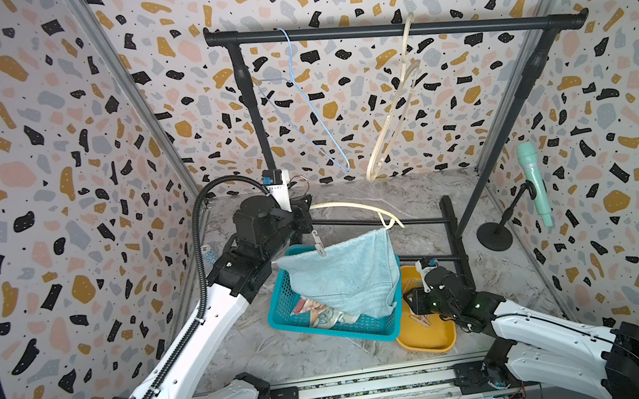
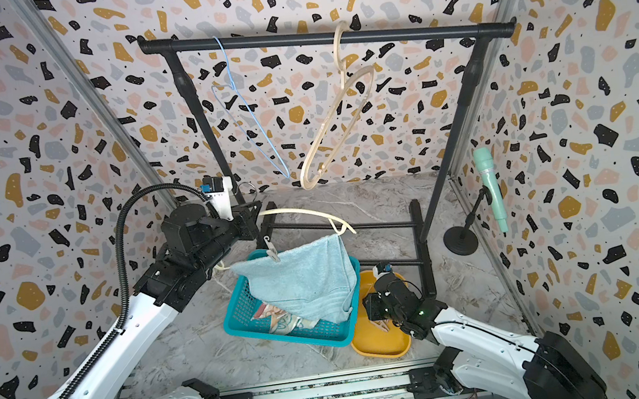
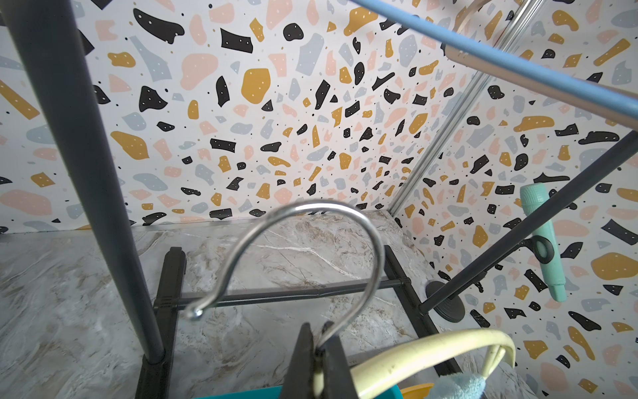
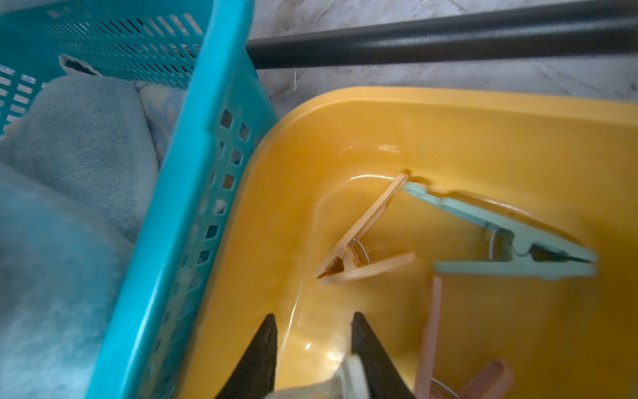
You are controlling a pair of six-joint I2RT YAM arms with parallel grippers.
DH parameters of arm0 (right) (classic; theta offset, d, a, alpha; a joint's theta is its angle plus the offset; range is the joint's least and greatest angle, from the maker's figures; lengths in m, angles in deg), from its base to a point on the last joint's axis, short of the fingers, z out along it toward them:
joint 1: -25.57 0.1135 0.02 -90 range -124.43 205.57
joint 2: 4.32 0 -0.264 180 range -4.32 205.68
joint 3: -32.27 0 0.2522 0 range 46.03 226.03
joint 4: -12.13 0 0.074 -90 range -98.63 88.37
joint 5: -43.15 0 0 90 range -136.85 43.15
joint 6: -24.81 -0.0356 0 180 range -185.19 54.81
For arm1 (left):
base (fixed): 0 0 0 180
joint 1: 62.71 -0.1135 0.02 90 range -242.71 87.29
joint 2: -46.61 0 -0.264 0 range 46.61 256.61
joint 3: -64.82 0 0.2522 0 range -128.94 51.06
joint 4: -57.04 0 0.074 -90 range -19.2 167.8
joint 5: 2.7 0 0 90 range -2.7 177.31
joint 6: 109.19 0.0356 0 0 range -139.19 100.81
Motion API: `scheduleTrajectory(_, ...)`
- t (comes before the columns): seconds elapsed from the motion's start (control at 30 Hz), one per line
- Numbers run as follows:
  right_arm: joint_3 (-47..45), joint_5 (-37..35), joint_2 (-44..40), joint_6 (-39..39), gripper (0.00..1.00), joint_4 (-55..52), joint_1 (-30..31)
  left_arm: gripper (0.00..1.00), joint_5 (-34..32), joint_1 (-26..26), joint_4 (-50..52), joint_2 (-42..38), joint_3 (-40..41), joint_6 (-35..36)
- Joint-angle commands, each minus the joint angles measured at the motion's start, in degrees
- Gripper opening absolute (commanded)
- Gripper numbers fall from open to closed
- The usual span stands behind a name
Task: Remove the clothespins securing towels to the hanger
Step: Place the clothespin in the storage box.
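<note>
In both top views my left gripper (image 1: pixel 304 210) (image 2: pixel 253 217) holds a cream hanger (image 1: pixel 356 205) up over the teal basket (image 1: pixel 334 329). The left wrist view shows that gripper (image 3: pixel 317 326) shut on the neck of the metal hook (image 3: pixel 310 210). One pale clothespin (image 1: pixel 319 247) pins the light-blue towel (image 1: pixel 344 276) to the hanger, and the towel's lower end drapes into the basket over a patterned towel (image 1: pixel 319 312). My right gripper (image 4: pixel 314 316) hangs over the yellow tray (image 4: pixel 448 121), its jaws apart, a white clothespin (image 4: pixel 345 376) low between them against one finger. Orange (image 4: pixel 362 241), mint (image 4: pixel 511 241) and pink (image 4: pixel 431 328) clothespins lie in the tray.
A black clothes rack (image 1: pixel 392 28) spans the back, carrying a blue wire hanger (image 1: pixel 298 108) and a second cream hanger (image 1: pixel 393 108). Its base bars (image 1: pixel 448 218) lie on the marble floor behind the basket. A mint microphone (image 1: pixel 535 182) on a stand is at the right wall.
</note>
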Motion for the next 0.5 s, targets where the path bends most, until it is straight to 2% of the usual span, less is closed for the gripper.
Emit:
scheduleTrajectory(0.0,0.85,0.32,0.76,-0.25,0.41,0.84,0.53,0.00,0.24,0.22,-5.52,-1.88,0.10,-0.85)
scheduleTrajectory(0.47,5.73,-4.04,-1.44,2.70,0.47,-4.17,0.54,0.00,0.04,0.22,-5.16,-2.05,-0.05,-0.66)
